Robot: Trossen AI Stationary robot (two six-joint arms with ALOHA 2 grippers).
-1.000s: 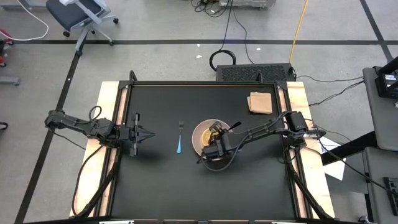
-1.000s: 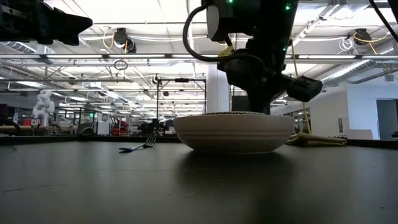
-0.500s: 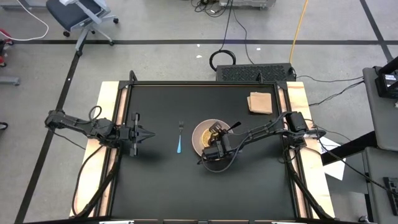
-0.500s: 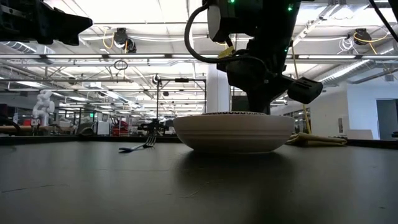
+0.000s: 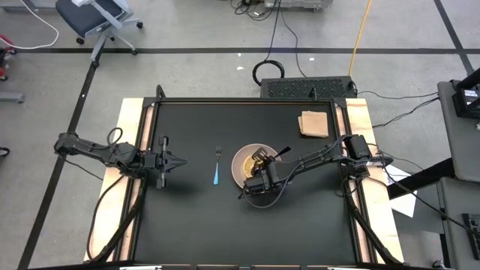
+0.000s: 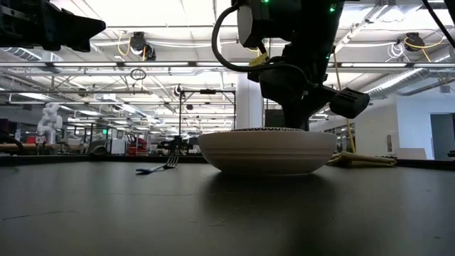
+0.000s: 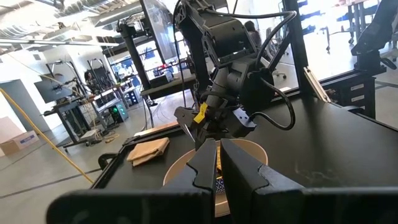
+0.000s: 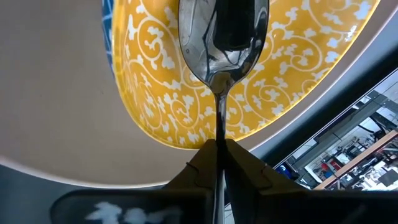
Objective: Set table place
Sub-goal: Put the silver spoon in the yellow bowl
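Observation:
A cream bowl (image 5: 251, 161) with a yellow patterned dish inside (image 8: 155, 74) stands near the middle of the black table (image 5: 195, 225). My right gripper (image 8: 218, 148) hangs over the bowl's near rim (image 5: 257, 184), shut on a shiny spoon (image 8: 222, 37) whose bowl sits over the yellow pattern. A fork with a blue handle (image 5: 216, 169) lies flat on the table to the left of the bowl. My left gripper (image 5: 180, 162) waits shut above the table's left side, pointing level toward the bowl. My right gripper pinches the spoon's thin handle (image 8: 219, 127) between its two fingers, just behind the spoon's bowl. The spoon runs on along the fingers, which slant down from the table's right side. Whether the spoon's bowl touches the cream bowl, I cannot tell.
A folded brown napkin (image 5: 314, 124) lies at the table's far right corner. Light wooden boards (image 5: 132, 127) run along the left and right sides. Bare black tabletop lies along the near edge and between the fork and my left gripper.

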